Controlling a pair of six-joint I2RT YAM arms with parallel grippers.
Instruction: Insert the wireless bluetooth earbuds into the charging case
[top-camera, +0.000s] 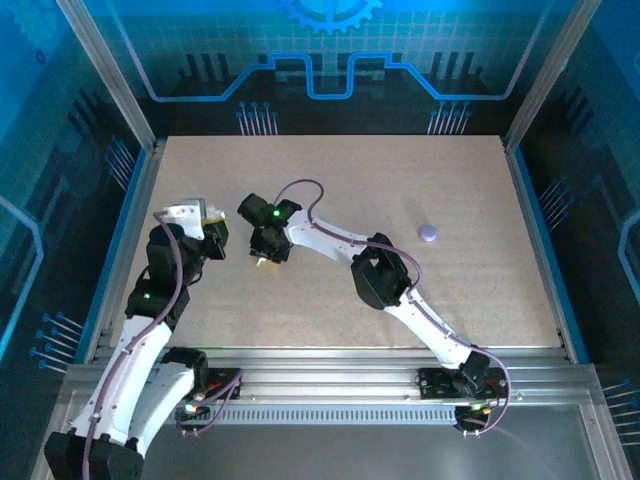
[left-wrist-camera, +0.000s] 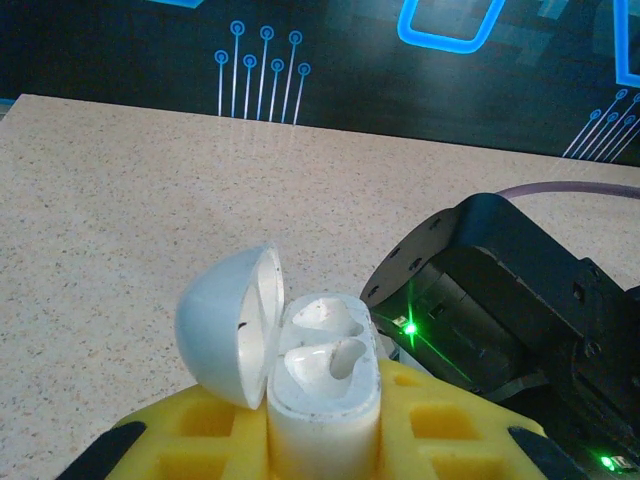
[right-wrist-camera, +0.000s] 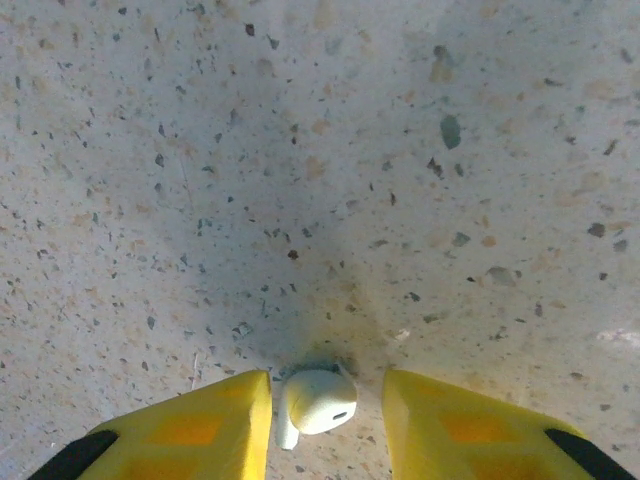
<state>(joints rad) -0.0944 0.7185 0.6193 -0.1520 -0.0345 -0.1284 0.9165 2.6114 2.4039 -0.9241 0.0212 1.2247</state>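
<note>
White earbud (right-wrist-camera: 318, 402) looks light and slippery; pinch its fat end. Right claw (right-wrist-camera: 325, 388) sits open around it. Left claw (left-wrist-camera: 318, 425) grips the case (left-wrist-camera: 325, 385).

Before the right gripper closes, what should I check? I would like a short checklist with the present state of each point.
1. Case lid open: ok.
2. Wells look empty: ok.
3. Left gripper shut on case: ok.
4. Earbud on the table, between right gripper fingers: ok.
5. Earbud centred in the gap: not ok, it lies close to one finger.
6. Earbud turned correctly for its well: cannot tell.
</note>
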